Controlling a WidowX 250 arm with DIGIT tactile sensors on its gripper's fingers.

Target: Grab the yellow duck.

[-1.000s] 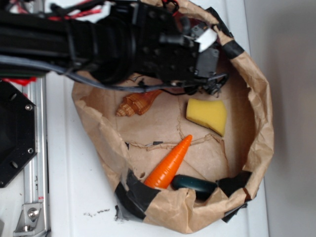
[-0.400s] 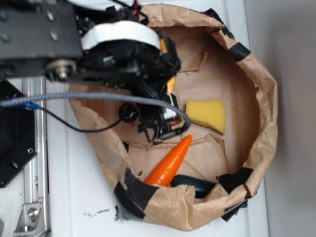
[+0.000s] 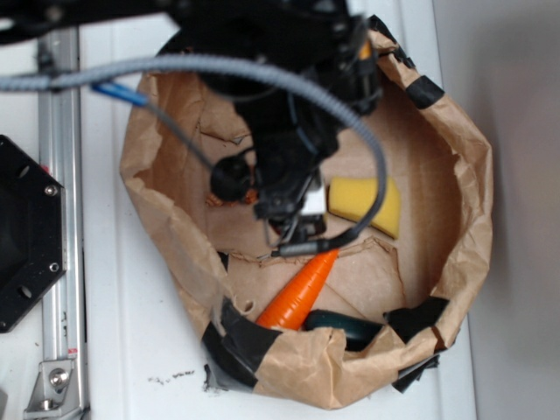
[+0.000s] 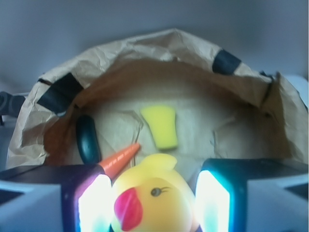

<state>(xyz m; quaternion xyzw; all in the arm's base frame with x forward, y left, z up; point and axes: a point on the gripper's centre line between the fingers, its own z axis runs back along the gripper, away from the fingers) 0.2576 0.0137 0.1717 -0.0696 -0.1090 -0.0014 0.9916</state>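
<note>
Glossy yellow, rounded and smooth, the yellow duck [image 4: 153, 200] sits squarely between the two pads of the pincer [image 4: 153, 205], red beak facing the wrist camera. The jaws stand closed on either flank, gripping it. No sideways shift looks needed, nor any closing. Beyond lie a matte yellow sponge [image 4: 160, 126], a tapered orange carrot [image 3: 299, 291] and a dark oval piece [image 4: 88, 138], all inside the crumpled paper bag [image 3: 455, 210]

White table [image 3: 131, 350] carries brown paper bag [image 3: 468, 210] (taped, rim rolled)
</note>
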